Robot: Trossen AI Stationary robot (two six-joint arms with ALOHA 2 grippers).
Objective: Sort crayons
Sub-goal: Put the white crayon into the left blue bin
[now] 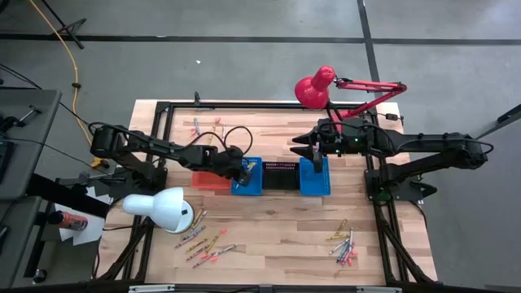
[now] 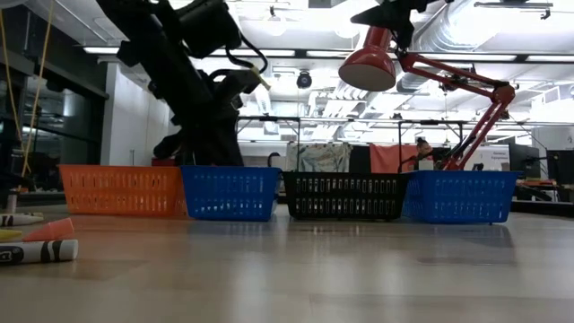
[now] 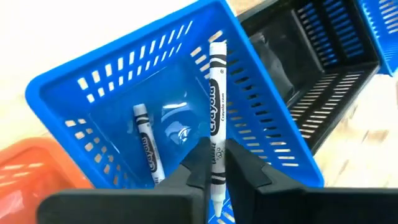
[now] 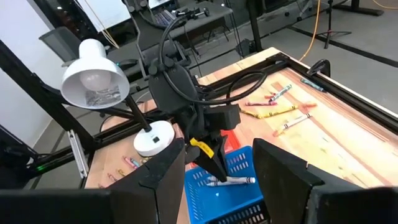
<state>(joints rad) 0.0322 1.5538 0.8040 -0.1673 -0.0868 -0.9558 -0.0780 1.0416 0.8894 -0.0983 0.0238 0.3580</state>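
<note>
White crayon point(image 3: 215, 118) over a blue basket point(image 3: 93, 81) | High: left gripper point(image 1: 244, 172) above it, right gripper point(image 1: 317, 153) waits, jaws apart | Left wrist: jaws lightly pinch the crayon's lower end; second white crayon point(image 3: 148, 149) lies below | Step: drop-off; next, open wider.

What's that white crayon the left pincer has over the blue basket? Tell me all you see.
The white crayon is a thin stick in a white paper wrapper with black bands and lettering. It sits between the left pincer's two dark fingers, which flank it closely, and reaches over the blue mesh basket. A second white crayon lies inside.
</note>
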